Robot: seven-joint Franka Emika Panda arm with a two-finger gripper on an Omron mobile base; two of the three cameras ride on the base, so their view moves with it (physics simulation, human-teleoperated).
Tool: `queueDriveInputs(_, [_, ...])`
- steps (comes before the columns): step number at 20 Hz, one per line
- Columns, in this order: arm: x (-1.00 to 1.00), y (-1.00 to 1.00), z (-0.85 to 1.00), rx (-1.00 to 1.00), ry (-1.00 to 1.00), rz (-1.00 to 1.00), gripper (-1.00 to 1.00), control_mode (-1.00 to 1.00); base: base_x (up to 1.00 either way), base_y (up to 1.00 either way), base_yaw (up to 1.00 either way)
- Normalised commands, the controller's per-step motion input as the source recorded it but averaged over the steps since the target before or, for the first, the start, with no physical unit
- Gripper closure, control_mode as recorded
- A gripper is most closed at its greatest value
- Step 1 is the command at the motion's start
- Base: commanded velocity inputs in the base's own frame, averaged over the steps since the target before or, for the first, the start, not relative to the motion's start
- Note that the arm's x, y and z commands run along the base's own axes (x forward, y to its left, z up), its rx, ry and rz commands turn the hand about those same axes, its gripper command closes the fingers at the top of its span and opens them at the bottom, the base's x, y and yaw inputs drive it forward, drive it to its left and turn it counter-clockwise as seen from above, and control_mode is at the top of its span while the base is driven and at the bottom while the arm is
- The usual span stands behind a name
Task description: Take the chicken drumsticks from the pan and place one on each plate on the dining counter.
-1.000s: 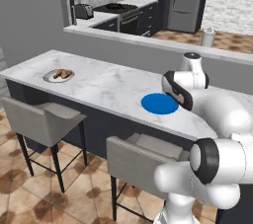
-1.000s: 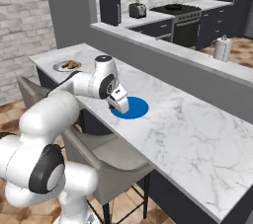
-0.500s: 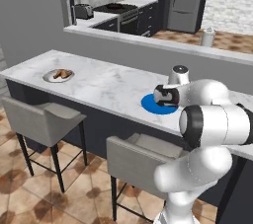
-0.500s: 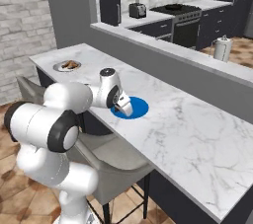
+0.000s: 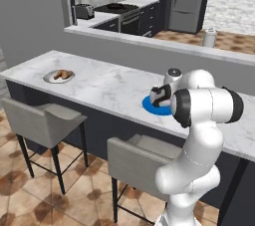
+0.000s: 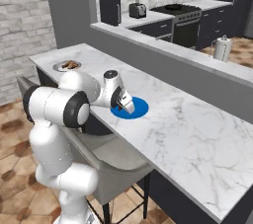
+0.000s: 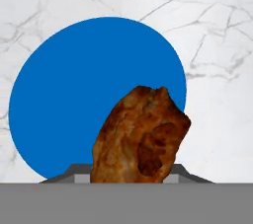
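White marble is covering the long dining counter (image 5: 99,83) in the left base view. We are seeing our gripper (image 5: 158,96) hanging over the blue plate (image 5: 149,106). Far to the left, a pale plate (image 5: 59,76) is sitting with one brown drumstick (image 5: 62,74) on it.

From the right base view, our gripper (image 6: 126,105) is pointing down at the blue plate (image 6: 138,107), with the pale plate (image 6: 67,65) well apart.

Looking through the hand view, we are pinching the other drumstick (image 7: 141,136) above the blue plate (image 7: 74,85). Our fingers are hiding behind the meat.
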Motion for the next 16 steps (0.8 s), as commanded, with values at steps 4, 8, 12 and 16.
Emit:
queueDriveInputs(4, [0.65, 0.00, -0.04, 0.00, 0.01, 0.00, 1.00, -1.00, 0.00, 0.00, 0.00])
queueDriveInputs(8, [0.49, 0.00, -0.59, 0.00, 0.09, 0.01, 1.00, -1.00, 0.00, 0.00, 0.00])
queueDriveInputs(12, [0.41, 0.00, -0.76, -0.01, 0.06, 0.00, 1.00, -1.00, 0.00, 0.00, 0.00])
queueDriveInputs(16, [0.25, 0.00, -0.70, 0.00, 0.01, 0.00, 1.00, -1.00, 0.00, 0.00, 0.00])
